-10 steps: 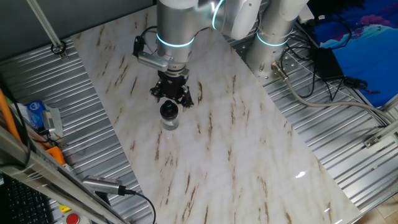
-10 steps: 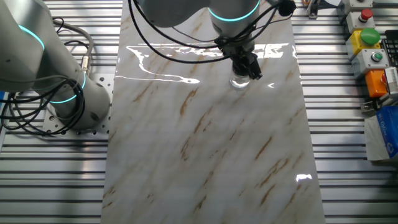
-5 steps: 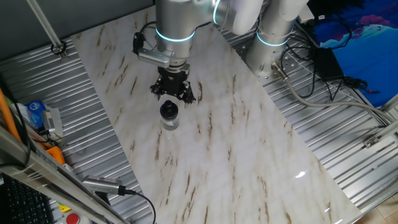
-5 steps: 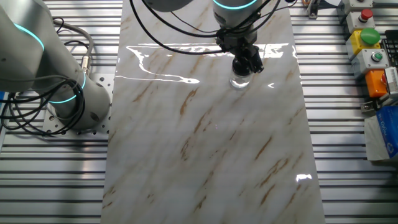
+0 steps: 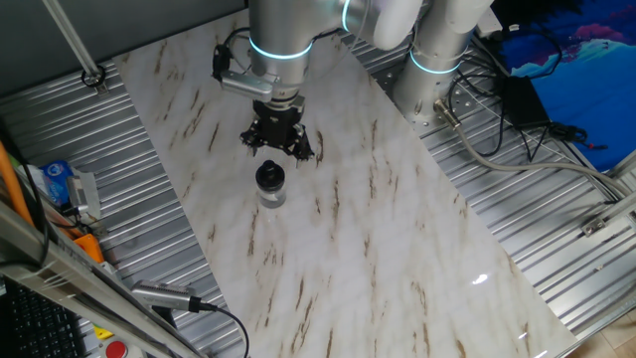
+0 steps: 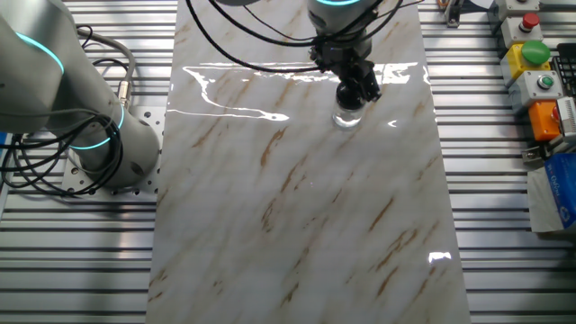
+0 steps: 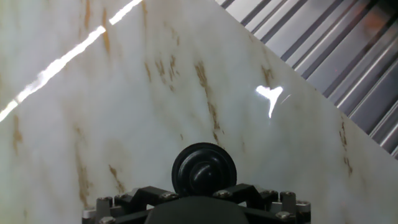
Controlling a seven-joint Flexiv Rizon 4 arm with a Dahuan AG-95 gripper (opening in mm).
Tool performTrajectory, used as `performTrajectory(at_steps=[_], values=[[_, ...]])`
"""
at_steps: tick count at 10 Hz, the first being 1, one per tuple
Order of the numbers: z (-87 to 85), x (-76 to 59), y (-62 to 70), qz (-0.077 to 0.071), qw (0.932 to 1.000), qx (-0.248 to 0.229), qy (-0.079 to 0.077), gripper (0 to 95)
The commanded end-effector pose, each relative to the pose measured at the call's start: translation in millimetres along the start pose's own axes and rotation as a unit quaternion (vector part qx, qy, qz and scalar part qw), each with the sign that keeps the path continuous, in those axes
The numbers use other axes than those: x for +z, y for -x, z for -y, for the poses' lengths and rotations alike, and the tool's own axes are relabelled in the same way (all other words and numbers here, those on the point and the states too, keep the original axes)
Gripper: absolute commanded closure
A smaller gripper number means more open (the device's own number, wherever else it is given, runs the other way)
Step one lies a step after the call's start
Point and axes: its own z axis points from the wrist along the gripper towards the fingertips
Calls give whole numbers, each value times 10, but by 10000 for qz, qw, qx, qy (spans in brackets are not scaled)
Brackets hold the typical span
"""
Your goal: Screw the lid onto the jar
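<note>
- Higher now than a second ago: gripper (image 5: 277,142) lifted further off the lid (image 5: 269,176), where before it was just above it; a clear gap shows between the fingertips and the cap in one fixed view.
- Unmoved meanwhile: jar (image 5: 271,195) at the same spot on the marble tabletop (image 5: 397,249), lid on top of it.
- Released, then, nothing pinched; the fingers are spread open, as one fixed view shows.
- Seen from the other fixed view: gripper (image 6: 358,85) just above and overlapping the lid (image 6: 349,95), with the glass of the jar (image 6: 347,117) showing below it.
- Placed toward the arm's end of the tabletop (image 6: 297,225), between the two long edges, apart from both, somewhat nearer one side.
- Wide bare marble on the far side of the jar, running the length of the slab; ribbed metal decking (image 5: 149,209) beyond both long edges.
- Orange and yellow boxes and buttons (image 6: 540,72) well off the slab, on the decking.
- Upright, long axis vertical, mouth end up under the cap; knob pointing straight at the hand camera, the lid (image 7: 204,171) showing as a full round disc with its raised knob at centre.
- Level rim as far as the round outline shows; thread seating cannot be judged.
</note>
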Motion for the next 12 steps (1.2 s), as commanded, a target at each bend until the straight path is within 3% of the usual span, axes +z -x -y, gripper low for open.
performTrajectory(at_steps=[1, 2, 3, 4, 12], values=[[-24, -122, 31, -187, 9998, -101, 0, 190], [-37, -185, 64, -281, 9995, -99, -52, 380], [-49, -236, 89, -326, 9994, -118, -72, 760], [-63, -286, 113, -386, 9992, -78, -95, 950], [-81, -376, 87, -391, 9992, -25, -112, 950]])
